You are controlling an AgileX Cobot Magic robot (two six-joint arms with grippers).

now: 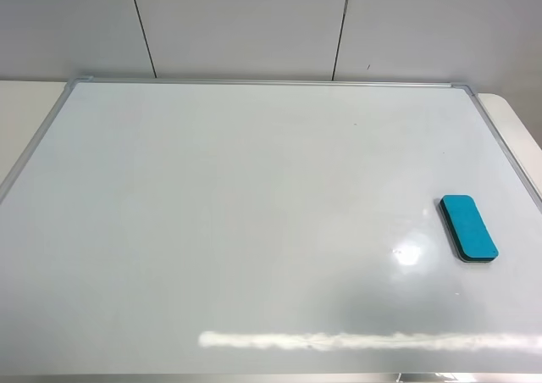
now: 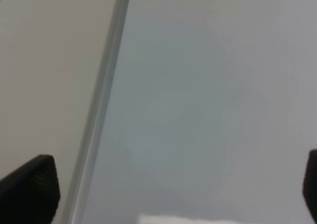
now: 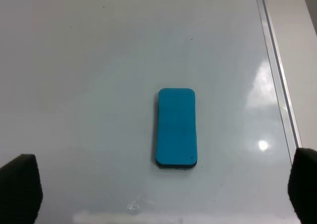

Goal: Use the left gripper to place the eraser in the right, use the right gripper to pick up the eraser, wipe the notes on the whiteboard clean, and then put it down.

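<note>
Lying flat on glossy whiteboard (image 1: 254,213), rounded teal eraser (image 1: 468,227); both grippers' fingers (image 3: 20,187) seemingly spread wide.

Teal-blue eraser (image 1: 468,227), a rounded-rectangle block with a dark underside, lies flat, blue face up, on the right part of the whiteboard (image 1: 254,213), near its right frame edge. The board, glossy white with a thin silver frame, shows no marker strokes, only glare reflections.

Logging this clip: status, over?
Both tools open, empty. Eraser flat on whiteboard, right side. No notes visible. Nothing in the way.
</note>
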